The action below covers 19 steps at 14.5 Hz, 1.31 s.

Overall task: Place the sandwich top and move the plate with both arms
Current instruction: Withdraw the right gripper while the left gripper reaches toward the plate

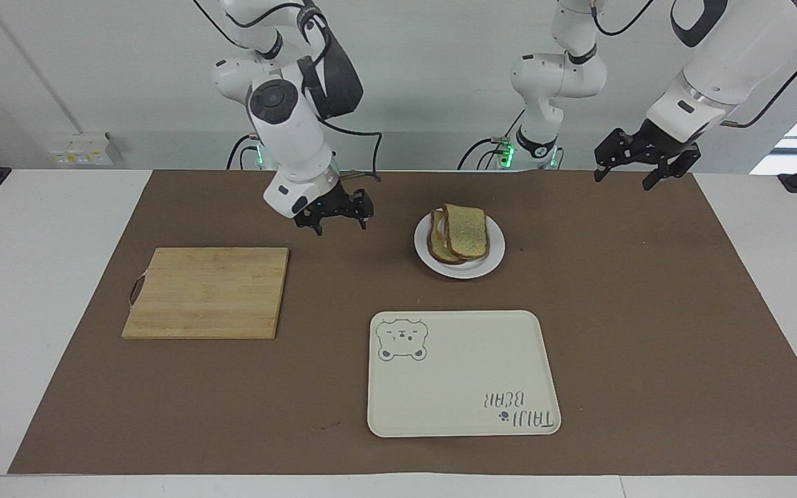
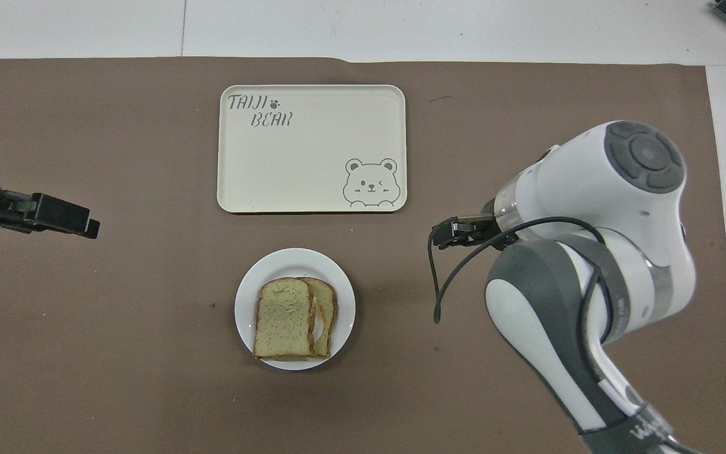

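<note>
Sandwich top rests on plate, apart from right pincer.

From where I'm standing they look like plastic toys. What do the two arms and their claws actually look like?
Both arms are glossy white tubes with rounded joints. The right arm has a dark grey collar, a round grey cap on its joint and a loose black cable. The left arm has a similar dark collar and black cable. The right gripper and the left gripper are black, skeletal linkages. Green lights glow at the bases.
</note>
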Motion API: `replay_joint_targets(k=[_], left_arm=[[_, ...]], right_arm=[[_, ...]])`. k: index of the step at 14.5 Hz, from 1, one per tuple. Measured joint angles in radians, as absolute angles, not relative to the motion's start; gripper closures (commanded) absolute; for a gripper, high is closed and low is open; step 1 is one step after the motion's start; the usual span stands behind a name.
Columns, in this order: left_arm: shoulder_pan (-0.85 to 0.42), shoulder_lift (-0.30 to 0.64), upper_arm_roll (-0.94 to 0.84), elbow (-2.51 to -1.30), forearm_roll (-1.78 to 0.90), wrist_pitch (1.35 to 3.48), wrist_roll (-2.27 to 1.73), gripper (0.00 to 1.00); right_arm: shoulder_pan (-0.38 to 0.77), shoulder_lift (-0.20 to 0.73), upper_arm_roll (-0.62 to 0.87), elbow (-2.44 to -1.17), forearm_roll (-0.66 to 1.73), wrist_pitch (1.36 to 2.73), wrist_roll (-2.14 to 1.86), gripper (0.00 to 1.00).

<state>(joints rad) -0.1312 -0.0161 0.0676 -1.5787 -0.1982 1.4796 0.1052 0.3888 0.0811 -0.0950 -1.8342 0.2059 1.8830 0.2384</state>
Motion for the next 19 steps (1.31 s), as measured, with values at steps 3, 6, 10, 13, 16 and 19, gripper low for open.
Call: replay_joint_targets(k=[3,6,10,13,16,19], left_arm=[[-0.102,-0.016,0.068,-1.612,-0.268,1.496,0.160,0.00],[-0.098,-0.016,0.067,-1.664,-0.340,1.546,0.199,0.00],[-0.087,-0.014,0.068,-1.736,-0.401,1.580,0.297,0.00],[-0.043,-0.013,0.069,-1.788,-0.469,1.594,0.396,0.00],[-0.027,-0.004,0.070,-1.857,-0.539,1.651,0.483,0.00],[-0.026,0.015,0.069,-1.908,-0.593,1.707,0.515,0.00]], right_arm=[[0.340,0.063,-0.097,-1.822,0.153,1.877,0.233,0.00],[0.287,0.039,-0.098,-1.805,0.132,1.875,0.232,0.00],[0.223,-0.005,-0.099,-1.794,0.120,1.827,0.207,0.00],[0.190,-0.027,-0.101,-1.774,0.085,1.773,0.161,0.00],[0.158,-0.032,-0.103,-1.741,0.083,1.724,0.102,0.00],[0.127,-0.032,-0.105,-1.695,0.081,1.657,0.076,0.00]])
